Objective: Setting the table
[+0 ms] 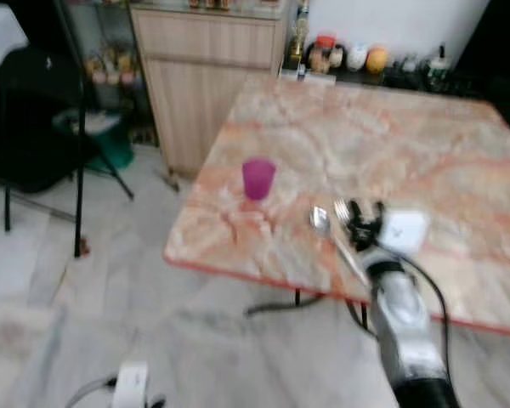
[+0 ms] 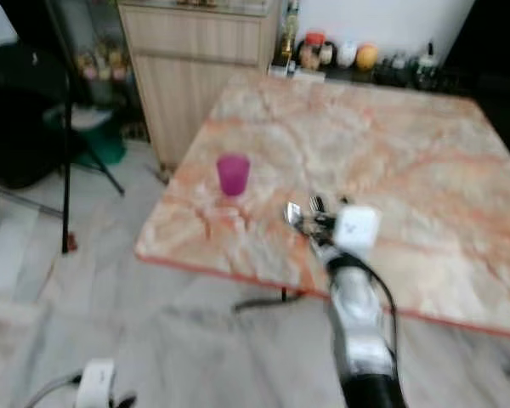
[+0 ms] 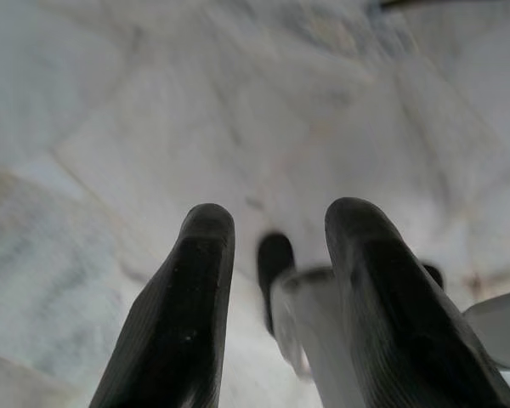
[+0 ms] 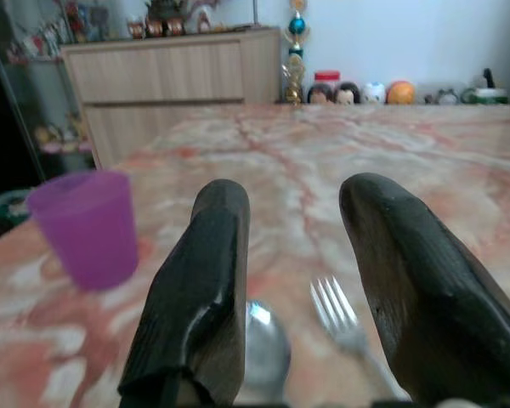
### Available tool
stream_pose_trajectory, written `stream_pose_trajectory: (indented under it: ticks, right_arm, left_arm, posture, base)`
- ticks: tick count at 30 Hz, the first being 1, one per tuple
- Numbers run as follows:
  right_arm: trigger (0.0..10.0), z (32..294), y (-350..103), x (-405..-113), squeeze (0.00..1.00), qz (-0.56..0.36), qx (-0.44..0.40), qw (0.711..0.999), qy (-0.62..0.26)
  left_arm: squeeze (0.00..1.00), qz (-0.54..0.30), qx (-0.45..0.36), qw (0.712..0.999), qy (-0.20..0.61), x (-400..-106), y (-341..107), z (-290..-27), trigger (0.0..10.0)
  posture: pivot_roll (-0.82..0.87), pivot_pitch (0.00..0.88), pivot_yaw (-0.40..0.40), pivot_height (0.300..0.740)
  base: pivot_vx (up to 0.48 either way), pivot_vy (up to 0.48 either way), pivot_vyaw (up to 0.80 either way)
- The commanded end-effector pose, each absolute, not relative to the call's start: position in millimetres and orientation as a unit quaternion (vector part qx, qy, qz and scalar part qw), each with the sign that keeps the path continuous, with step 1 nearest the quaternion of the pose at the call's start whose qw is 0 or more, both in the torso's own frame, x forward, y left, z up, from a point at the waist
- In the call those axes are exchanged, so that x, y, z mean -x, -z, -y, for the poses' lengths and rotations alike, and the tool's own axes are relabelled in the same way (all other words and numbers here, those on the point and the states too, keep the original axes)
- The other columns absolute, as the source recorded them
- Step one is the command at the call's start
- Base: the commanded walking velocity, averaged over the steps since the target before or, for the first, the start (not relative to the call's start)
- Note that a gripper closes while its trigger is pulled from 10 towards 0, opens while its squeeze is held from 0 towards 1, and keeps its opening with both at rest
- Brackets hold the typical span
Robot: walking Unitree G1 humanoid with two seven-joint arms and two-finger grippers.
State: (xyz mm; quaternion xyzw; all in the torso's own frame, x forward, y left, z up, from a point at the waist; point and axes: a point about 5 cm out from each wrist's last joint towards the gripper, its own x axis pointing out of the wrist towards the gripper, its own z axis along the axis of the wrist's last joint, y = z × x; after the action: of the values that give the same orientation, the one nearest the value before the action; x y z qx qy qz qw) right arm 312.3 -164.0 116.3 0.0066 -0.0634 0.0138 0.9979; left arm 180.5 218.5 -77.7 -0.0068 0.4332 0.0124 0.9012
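Marble table (image 1: 425, 144) in pink and orange veining is the landmark here. A purple cup (image 1: 257, 178) stands upright on the table near its front-left corner. Just to the right of the cup, close to the table's front edge, a spoon (image 4: 266, 344) and a fork (image 4: 338, 319) lie side by side, the spoon nearer the cup. The right gripper (image 4: 293, 280) hovers low over the table directly above the spoon and fork, its two black fingers spread apart with nothing between them; the cutlery shows through the gap. At the table's far edge, against the wall, sit small jars and figurines (image 1: 348, 55), and a wooden cabinet (image 1: 204, 76) stands beyond the table's far-left corner. The left gripper (image 3: 276, 255) hangs off the table over the pale tiled floor (image 3: 153, 110), fingers parted and empty.
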Motion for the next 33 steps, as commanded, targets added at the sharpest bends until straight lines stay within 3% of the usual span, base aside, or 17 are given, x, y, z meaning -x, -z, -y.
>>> stream_pose_trajectory:
  ticks: [1,15,22,23,24,25,29,30,33]
  right_arm:
    - [10.0,174,-111,-310,0.00,0.046,0.000,0.999,-0.008]
    - [10.0,178,-94,-301,0.00,-0.042,0.041,0.997,-0.040]
    - [10.0,185,-79,-294,0.00,-0.131,0.067,0.988,-0.042]
    - [10.0,185,-79,-294,0.35,-0.135,0.065,0.988,-0.044]
    - [10.0,184,-79,-293,0.84,-0.139,0.055,0.988,-0.046]
    - [10.0,183,-78,-293,1.00,-0.145,0.042,0.987,-0.049]
    - [10.0,175,-80,-290,1.00,-0.161,0.020,0.983,-0.081]
    - [10.0,171,-80,-289,0.00,-0.165,0.019,0.980,-0.107]
    - [10.0,171,-82,-290,0.00,-0.165,0.012,0.980,-0.110]
  left_arm:
    - [0.00,-0.438,0.016,0.899,-0.008,-177,81,-212,10.0]
    - [0.00,-0.439,0.016,0.898,-0.007,-178,80,-211,10.0]
    - [0.00,-0.444,0.013,0.896,-0.005,-177,81,-212,10.0]
    - [0.00,-0.444,0.013,0.896,-0.005,-176,81,-212,10.0]
    - [0.00,-0.444,0.014,0.896,-0.005,-176,81,-212,10.0]
    - [0.00,-0.444,0.014,0.896,-0.005,-176,81,-212,10.0]
    - [0.00,-0.446,0.013,0.895,-0.005,-176,81,-213,10.0]
    - [0.00,-0.446,0.013,0.895,-0.005,-176,81,-213,10.0]
    - [0.00,-0.446,0.011,0.895,-0.003,-176,81,-212,10.0]
  posture:
    - [0.00,0.000,-0.022,0.736]
    - [0.00,0.000,-0.023,0.736]
    - [0.00,0.000,-0.024,0.736]
    - [0.00,0.000,-0.024,0.736]
    - [0.00,0.000,-0.024,0.736]
    - [0.00,0.000,-0.021,0.736]
    - [0.00,0.000,-0.020,0.736]
    - [-0.01,0.000,-0.015,0.736]
    - [-0.01,0.000,-0.014,0.736]
  base:
    - [0.000,0.000,0.00]
    - [0.000,0.000,0.00]
    - [0.000,0.000,0.00]
    - [0.000,0.000,0.00]
    - [0.000,0.000,0.00]
    - [0.000,0.000,0.00]
    - [0.000,0.000,0.00]
    - [0.000,0.000,0.00]
    - [0.000,0.000,0.00]
